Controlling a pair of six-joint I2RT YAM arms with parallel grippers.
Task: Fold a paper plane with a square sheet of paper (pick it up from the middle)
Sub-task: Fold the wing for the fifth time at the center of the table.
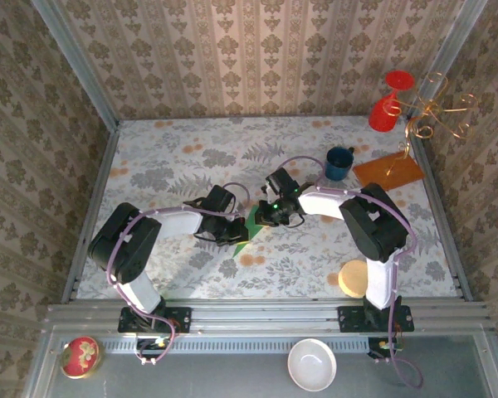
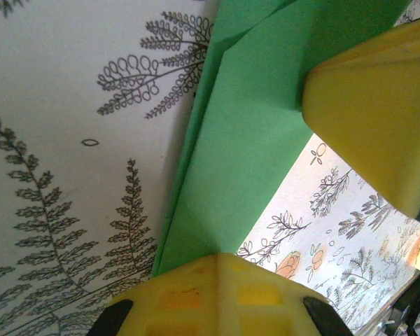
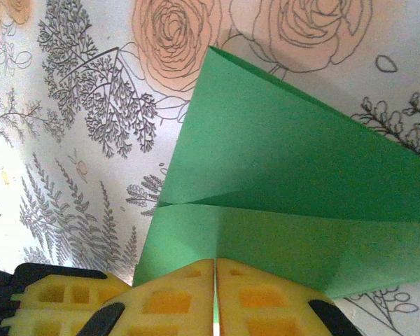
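Note:
The square sheet of paper (image 1: 254, 225) is bright green and folded into layers, with creases and a pointed flap (image 3: 280, 161). It lies at mid-table between the two grippers. Whether it has the shape of a paper plane I cannot tell. My left gripper (image 2: 220, 257) is shut, and the paper (image 2: 245, 161) runs into its yellow fingertips. My right gripper (image 3: 215, 262) is slightly open at the paper's other edge, with green showing in the seam between its pads. From above, the left gripper (image 1: 241, 235) and the right gripper (image 1: 261, 217) almost touch. The right gripper's finger (image 2: 378, 105) shows in the left wrist view.
A blue mug (image 1: 339, 162) and an orange-brown board (image 1: 388, 172) sit at the back right. A gold wire stand (image 1: 436, 112) there is beside a red cup (image 1: 383, 112). A pale yellow disc (image 1: 353, 278) lies by the right arm. A white bowl (image 1: 312, 365) and a red tin (image 1: 80, 356) lie off the table's front.

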